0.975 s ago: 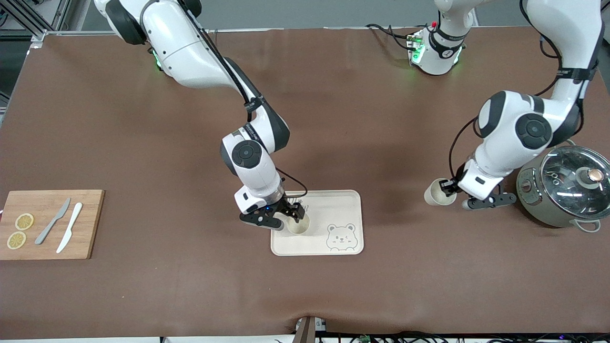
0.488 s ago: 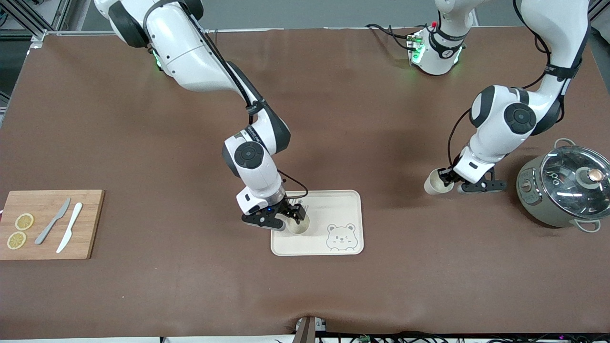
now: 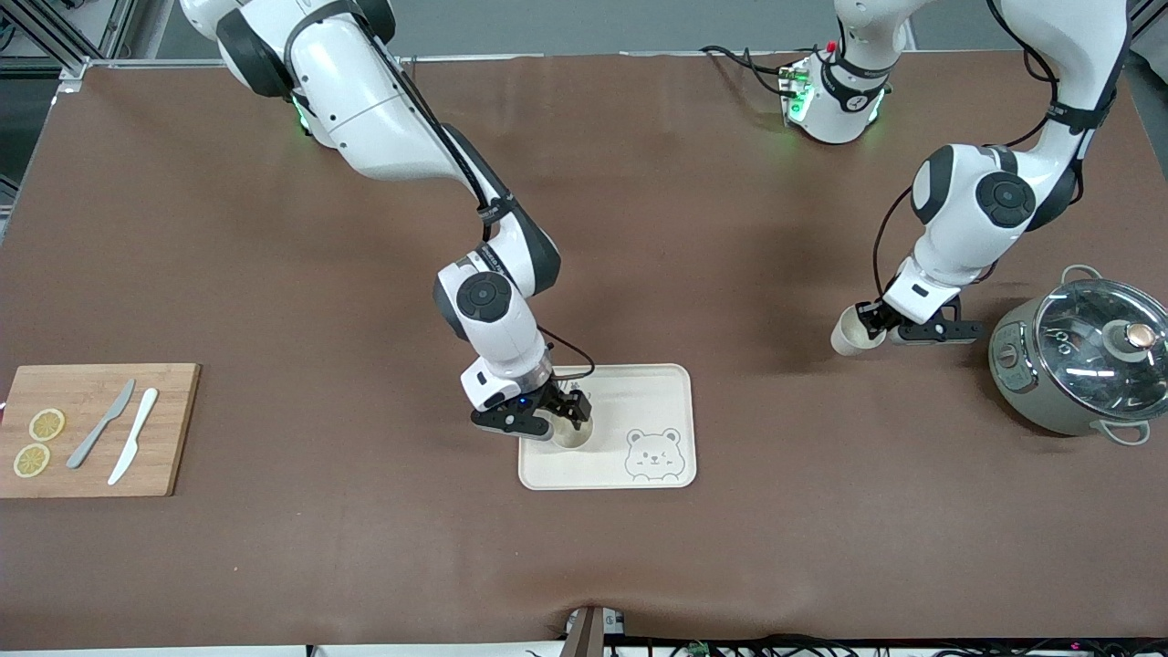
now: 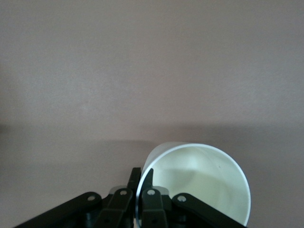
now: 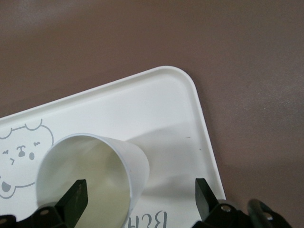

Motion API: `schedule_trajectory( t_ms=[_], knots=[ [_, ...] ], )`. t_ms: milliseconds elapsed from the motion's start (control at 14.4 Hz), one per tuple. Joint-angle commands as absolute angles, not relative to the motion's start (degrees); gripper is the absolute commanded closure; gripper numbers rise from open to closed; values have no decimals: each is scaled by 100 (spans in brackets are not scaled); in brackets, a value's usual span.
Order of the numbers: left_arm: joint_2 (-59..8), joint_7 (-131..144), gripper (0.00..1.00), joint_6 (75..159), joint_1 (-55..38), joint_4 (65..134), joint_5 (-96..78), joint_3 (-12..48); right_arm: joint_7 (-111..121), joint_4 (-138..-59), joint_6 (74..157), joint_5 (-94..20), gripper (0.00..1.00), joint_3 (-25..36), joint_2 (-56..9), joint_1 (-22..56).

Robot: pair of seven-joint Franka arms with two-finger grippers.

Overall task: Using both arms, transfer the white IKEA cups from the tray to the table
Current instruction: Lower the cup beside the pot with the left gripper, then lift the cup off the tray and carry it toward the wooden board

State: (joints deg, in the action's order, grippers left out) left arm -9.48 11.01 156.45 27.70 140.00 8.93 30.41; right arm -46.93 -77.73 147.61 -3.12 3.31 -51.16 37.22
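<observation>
Your left claw [image 3: 867,321] pinches one cup [image 3: 849,334] by its rim over bare tabletop [image 3: 730,228] near the pot [image 3: 1077,356]; lower it next. Your right claw [image 3: 558,422], spread wide, straddles one wall of the other cup [image 3: 571,434] on the tray [image 3: 657,388]; clench.

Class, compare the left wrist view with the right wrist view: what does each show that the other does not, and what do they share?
Only the left wrist view: the left gripper shut on the rim of a white cup over bare brown table.
Only the right wrist view: the right gripper open astride one wall of the other cup, which stands on the tray.
Both: a white cup, black fingers, brown table.
</observation>
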Motion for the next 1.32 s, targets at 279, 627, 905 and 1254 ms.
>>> schedule_trajectory(
  t_ms=[279, 627, 905, 1254],
  knots=[
    [-800, 625, 100, 15899, 3164, 14309, 791, 3138, -4772, -7638, 14757, -229, 36, 378, -5194, 3832],
    [-914, 571, 100, 15899, 3226, 14309, 791, 3138, -4737, -7646, 14748, -229, 100, 378, -5186, 3823],
    [-1037, 563, 100, 15899, 3226, 14291, 791, 3138, -4702, -7638, 14713, -237, 100, 378, -5124, 3815],
    [-1300, 554, 100, 16048, 3226, 14247, 800, 3138, -4685, -7611, 13837, -316, 100, 387, -4616, 3665]
  ],
)
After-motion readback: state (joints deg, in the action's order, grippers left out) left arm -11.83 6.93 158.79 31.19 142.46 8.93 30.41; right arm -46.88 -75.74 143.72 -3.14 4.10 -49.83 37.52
